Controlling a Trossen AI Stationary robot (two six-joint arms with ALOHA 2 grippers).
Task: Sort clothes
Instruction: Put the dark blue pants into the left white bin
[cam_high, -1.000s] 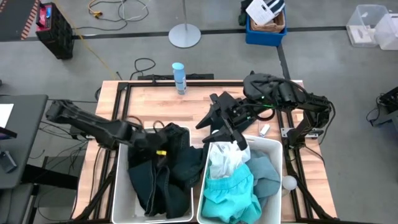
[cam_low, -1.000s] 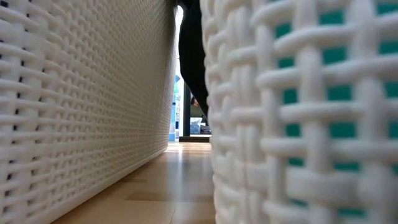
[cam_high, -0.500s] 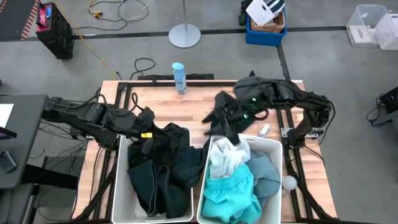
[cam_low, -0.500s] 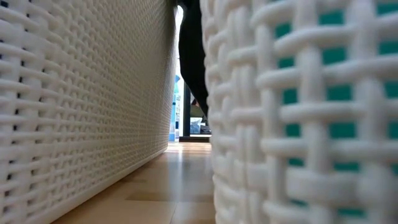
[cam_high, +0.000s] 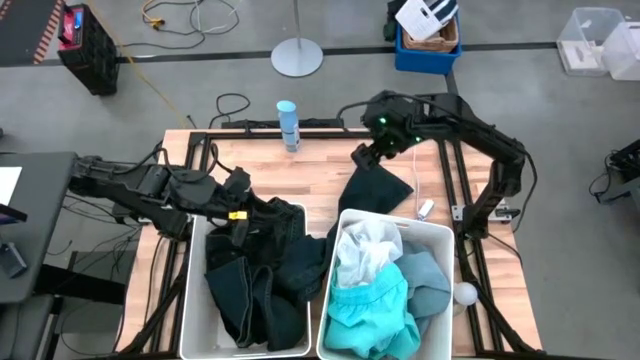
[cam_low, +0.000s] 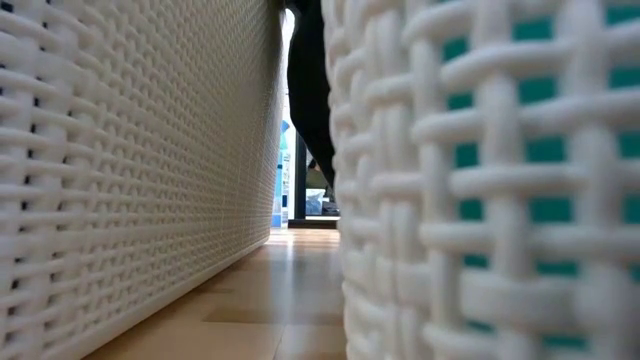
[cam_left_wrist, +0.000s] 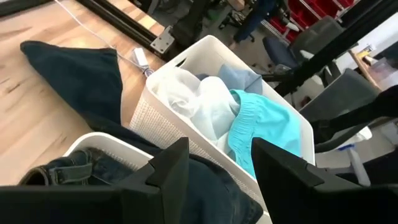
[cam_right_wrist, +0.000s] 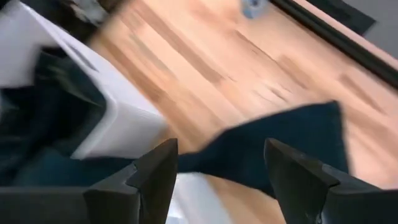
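Dark clothes (cam_high: 255, 290) fill the left white bin (cam_high: 195, 300). White, turquoise and pale grey-blue clothes (cam_high: 380, 285) lie in the right white bin (cam_high: 440, 240). One dark garment (cam_high: 375, 190) lies spread on the table beyond the bins, and its near end runs down between them (cam_low: 310, 90). My left gripper (cam_high: 235, 198) hovers open over the left bin's far rim, with the dark clothes (cam_left_wrist: 211, 186) below it. Open as well, my right gripper (cam_high: 363, 160) hangs above the dark garment's far edge (cam_right_wrist: 292, 140).
A slim blue bottle (cam_high: 288, 125) stands near the table's far edge. A small white piece on a cord (cam_high: 425, 210) lies right of the dark garment. A white ball (cam_high: 465, 293) sits beside the right bin. Bare wood (cam_high: 290, 180) shows beyond the left bin.
My left gripper has risen out of the left bin and drawn back toward the table's far left. My right gripper has swung from the right bin's far left corner toward the far edge, turning as it went, and the dark garment on the table has come into sight.
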